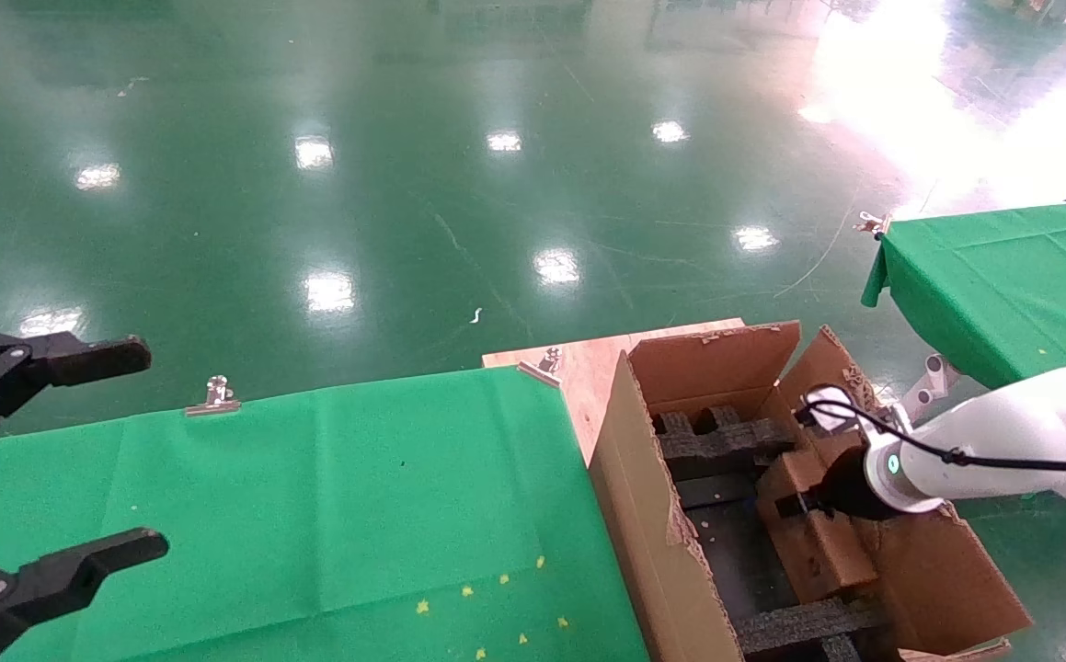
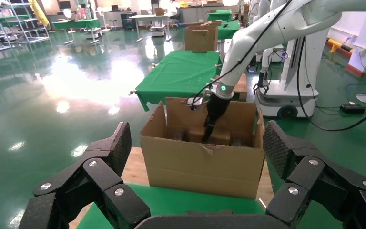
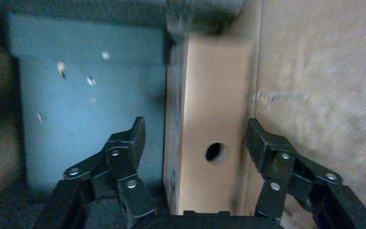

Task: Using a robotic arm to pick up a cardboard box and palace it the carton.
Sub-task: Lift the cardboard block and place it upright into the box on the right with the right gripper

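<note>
I see my right pincer (image 3: 193,143) down inside the carton (image 1: 643,515). Its fingers are spread apart, and the cardboard box (image 3: 214,119) stands on its thin edge between them, by the carton wall, not squeezed. My left pincer (image 1: 54,460) waits wide apart over the green table (image 1: 312,506), far away.
</note>
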Controlling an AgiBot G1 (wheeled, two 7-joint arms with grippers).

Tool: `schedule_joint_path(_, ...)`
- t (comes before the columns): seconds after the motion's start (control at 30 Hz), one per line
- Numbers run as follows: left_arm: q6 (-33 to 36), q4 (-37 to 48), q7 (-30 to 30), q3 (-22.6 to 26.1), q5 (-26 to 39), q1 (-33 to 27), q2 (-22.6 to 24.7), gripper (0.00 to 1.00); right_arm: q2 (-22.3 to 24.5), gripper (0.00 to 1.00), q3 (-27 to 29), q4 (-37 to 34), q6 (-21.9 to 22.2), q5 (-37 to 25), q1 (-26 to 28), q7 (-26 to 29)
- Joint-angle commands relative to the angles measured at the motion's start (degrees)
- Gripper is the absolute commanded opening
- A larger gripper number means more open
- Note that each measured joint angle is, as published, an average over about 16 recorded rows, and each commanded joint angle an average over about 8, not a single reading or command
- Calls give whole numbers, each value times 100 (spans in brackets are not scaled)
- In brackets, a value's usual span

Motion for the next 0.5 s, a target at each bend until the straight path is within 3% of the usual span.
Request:
schedule_joint_path(0.03,0,0,0,0,0,0,0,100,25,100,13,46,-8,-5,44,17)
schedule_joint_path(0.27,0,0,0,0,0,0,0,100,202,100,233,457,-38,30,581,49)
schedule_joint_path(0.5,0,0,0,0,0,0,0,100,522,100,664,1348,-152,437,1339,-86)
